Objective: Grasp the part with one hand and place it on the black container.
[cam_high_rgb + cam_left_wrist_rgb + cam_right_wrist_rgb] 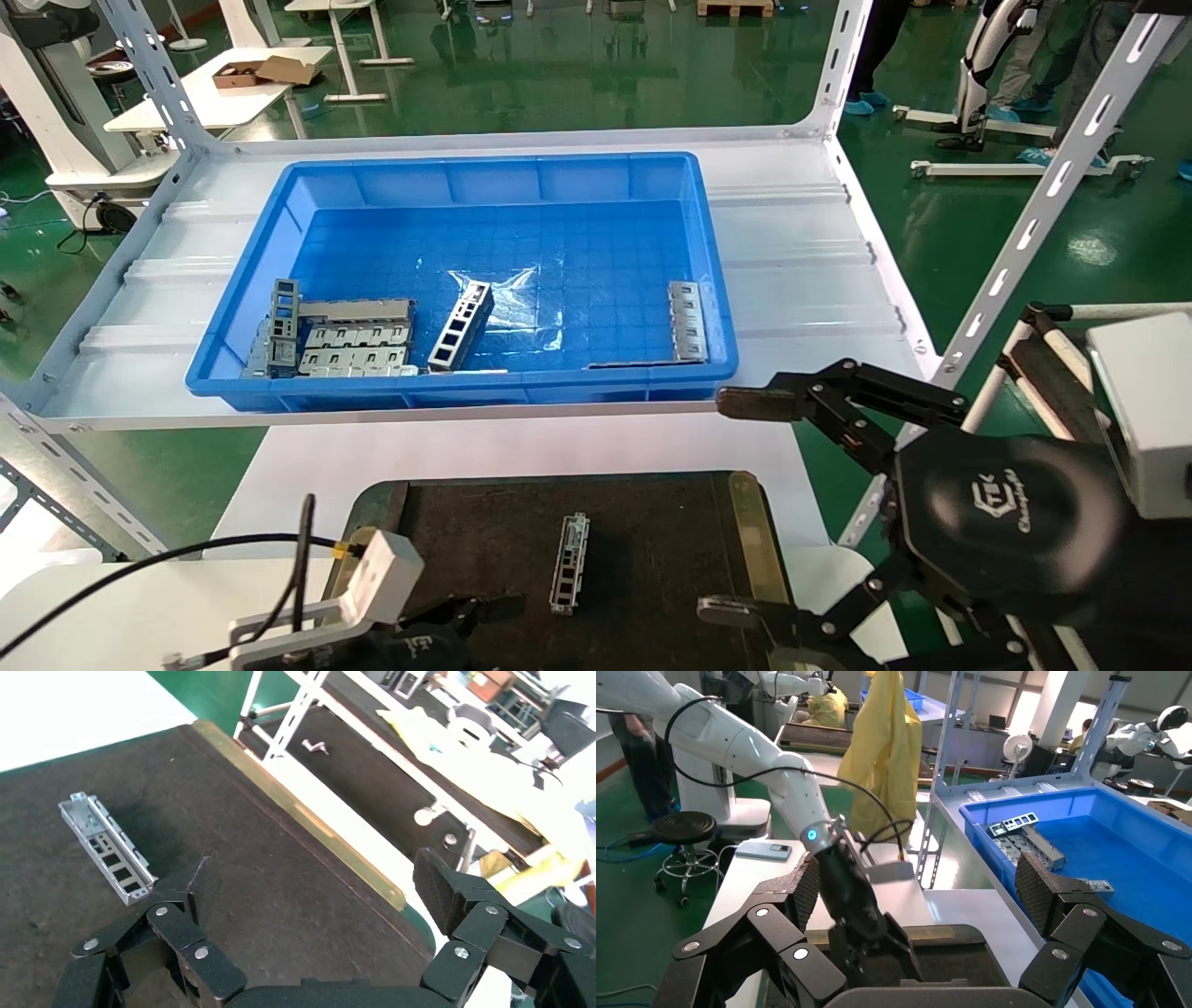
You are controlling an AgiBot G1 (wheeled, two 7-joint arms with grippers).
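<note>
The part [569,563] lies flat on the black container [652,540], near the middle of its felt surface, touched by nothing. The black container rests on the white desk [521,447] at its near edge. The left tool [316,896] hovers above the container just beside the part, fingers spread apart and empty. The right tool [745,508] hangs off the desk's right edge, likewise spread wide and empty. Behind, a blue bin [466,186] holds further metal pieces.
</note>
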